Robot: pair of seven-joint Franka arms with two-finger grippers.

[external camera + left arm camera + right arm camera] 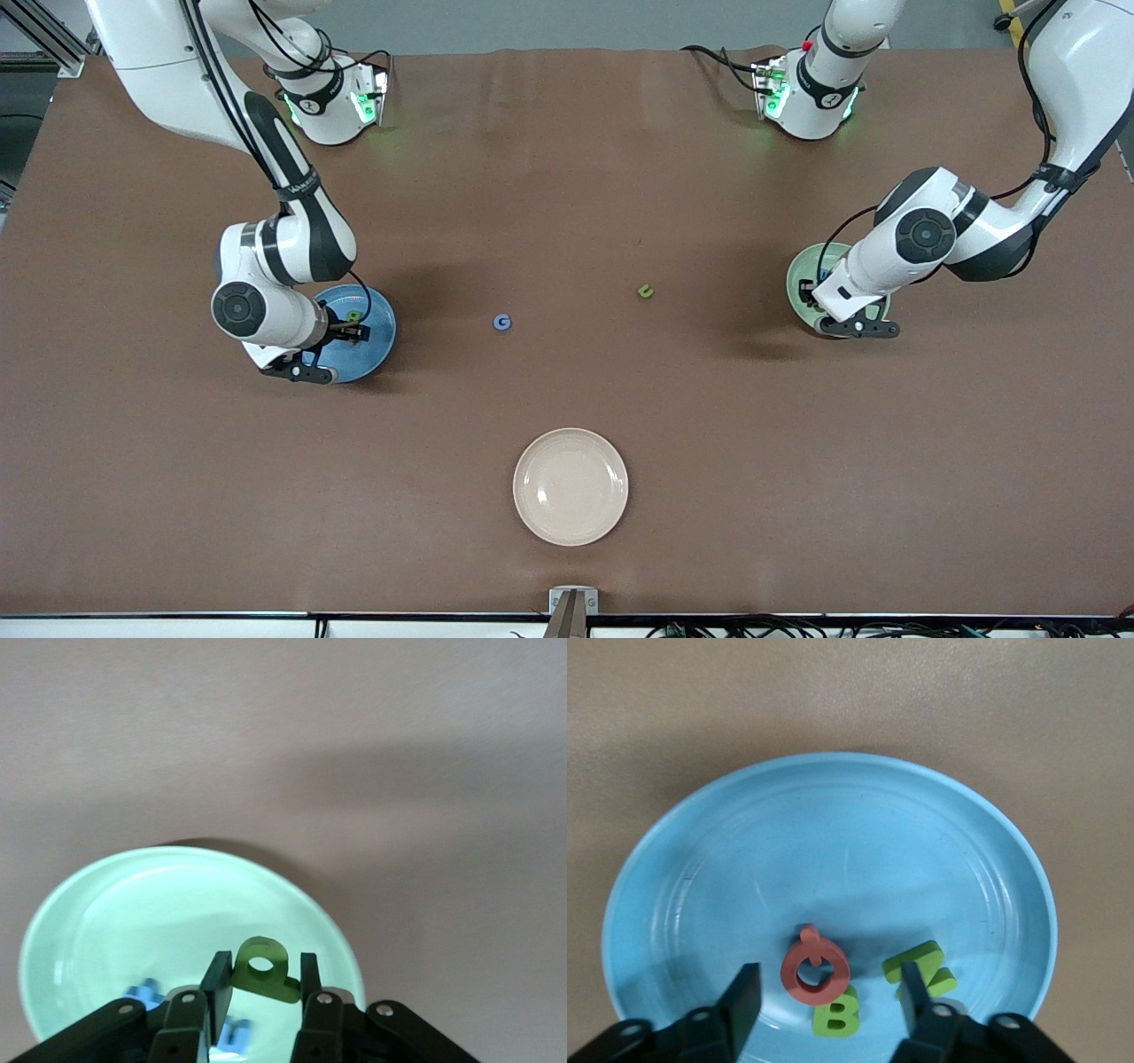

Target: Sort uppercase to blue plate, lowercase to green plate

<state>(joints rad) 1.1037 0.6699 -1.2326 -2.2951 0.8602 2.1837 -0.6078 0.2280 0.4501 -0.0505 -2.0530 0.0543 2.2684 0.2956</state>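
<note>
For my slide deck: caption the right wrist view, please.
Open right gripper above the blue plate holding pink-red Q, green B and green N.

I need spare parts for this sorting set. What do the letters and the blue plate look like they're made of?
The pink-red Q, green B and green N look like matte foam: thick, flat-cut, no shine. The blue plate looks like glossy plastic or glazed ceramic, which of the two is unclear; its smooth surface shows soft highlights and faint rings.

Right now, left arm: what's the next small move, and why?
Probably open the left gripper and drop its letter. It is shut on the green p right over the green plate, where blue letters already lie. The right gripper stands open over the blue plate; Q, B and N are in it.
</note>
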